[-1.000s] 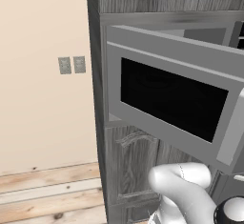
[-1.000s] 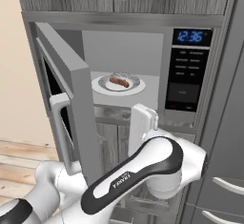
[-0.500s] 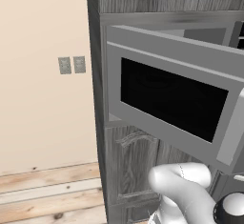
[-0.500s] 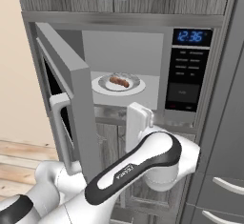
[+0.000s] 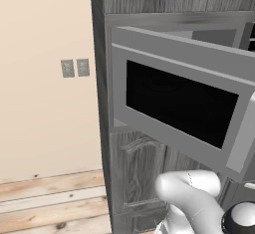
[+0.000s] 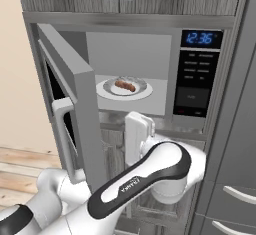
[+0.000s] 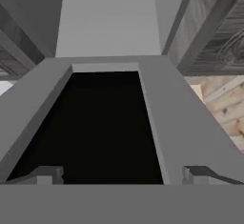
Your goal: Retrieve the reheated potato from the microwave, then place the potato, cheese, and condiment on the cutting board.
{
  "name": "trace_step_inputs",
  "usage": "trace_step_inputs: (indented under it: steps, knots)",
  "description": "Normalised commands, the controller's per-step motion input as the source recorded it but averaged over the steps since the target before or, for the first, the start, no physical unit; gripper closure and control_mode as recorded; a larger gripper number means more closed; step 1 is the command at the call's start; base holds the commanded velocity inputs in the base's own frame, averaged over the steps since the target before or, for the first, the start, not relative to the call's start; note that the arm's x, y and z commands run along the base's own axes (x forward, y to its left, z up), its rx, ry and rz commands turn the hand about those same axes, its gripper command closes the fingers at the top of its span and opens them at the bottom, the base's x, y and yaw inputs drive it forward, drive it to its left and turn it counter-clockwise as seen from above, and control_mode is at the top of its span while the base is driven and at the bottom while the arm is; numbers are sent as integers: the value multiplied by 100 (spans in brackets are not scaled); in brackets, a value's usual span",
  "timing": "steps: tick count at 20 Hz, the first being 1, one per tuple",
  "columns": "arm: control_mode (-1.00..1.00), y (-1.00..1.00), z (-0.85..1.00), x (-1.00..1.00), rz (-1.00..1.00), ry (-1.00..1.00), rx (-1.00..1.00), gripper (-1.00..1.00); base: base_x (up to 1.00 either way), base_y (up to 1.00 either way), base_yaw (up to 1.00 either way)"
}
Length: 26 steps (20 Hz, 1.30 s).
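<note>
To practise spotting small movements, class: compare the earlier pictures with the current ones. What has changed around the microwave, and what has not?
The arm has shifted slightly left, toward the open microwave door. Nothing was taken hold of or let go; the hand is open and empty. The door stays open, and the potato stays on its plate inside.
</note>
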Motion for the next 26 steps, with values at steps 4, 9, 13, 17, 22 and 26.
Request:
trace_step_inputs:
  steps: [4, 9, 13, 17, 22, 26]
  knots:
    - [-100, 27, 0, -16, 4, -2, 0, -100, 0, 0, 0]
    - [-100, 25, 0, -30, 5, -2, 0, -100, 0, 0, 0]
    - [-100, 30, 0, -32, 4, 0, 0, -100, 0, 0, 0]
    - [-100, 40, -1, -37, 2, 0, 0, -100, 0, 0, 0]
    - [-100, 42, -1, -32, 4, 0, 0, -100, 0, 0, 0]
    - [-100, 44, 0, -36, 7, 0, 0, -100, 0, 0, 0]
